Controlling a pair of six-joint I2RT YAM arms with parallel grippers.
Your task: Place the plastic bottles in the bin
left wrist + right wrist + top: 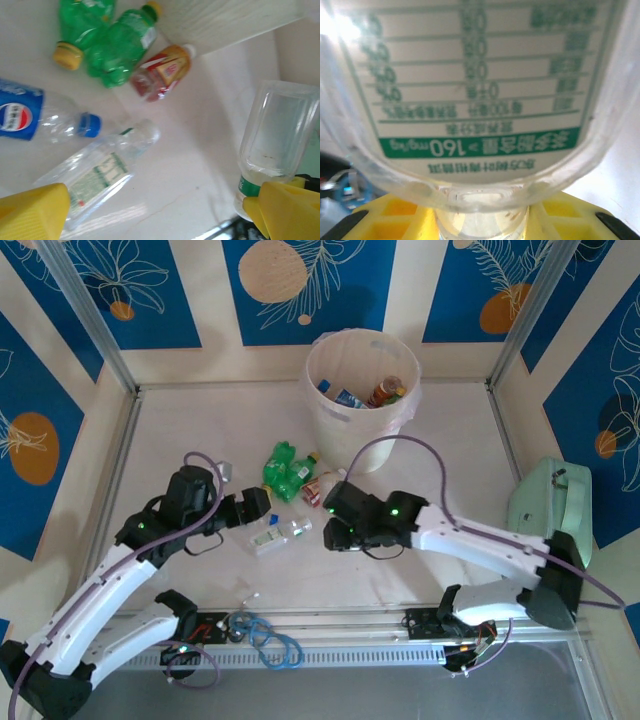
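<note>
- Your right fingers (390, 220) sit at the bottom of the right wrist view, clamped on the neck of the green-banded bottle (480, 90), whose label sits right above them. Make sure the grip is square on the neck before you lift. A thin clear bottle held that low will likely swing or slip.
- I cannot tell whether that bottle is off the counter (180, 440), so lift straight up first, then travel.
- Your left fingers (32, 212) stand wide apart in the lower corners of the left wrist view, holding nothing. The flat clear bottle (100, 175) lies slantwise between them, lower left of centre. Give the right arm room so the two arms do not meet at mid-frame in the top view.
- Further up that frame, the blue-label bottle (30, 117) lies at the left edge. Two green bottles (117, 50) touch each other at the top, with the amber bottle (162, 72) just beside them. Carry high enough to pass over this cluster.
- The bin (340, 425) stands at top centre of the top view, with several bottles already inside. Release only once the bottle is over the rim.
</note>
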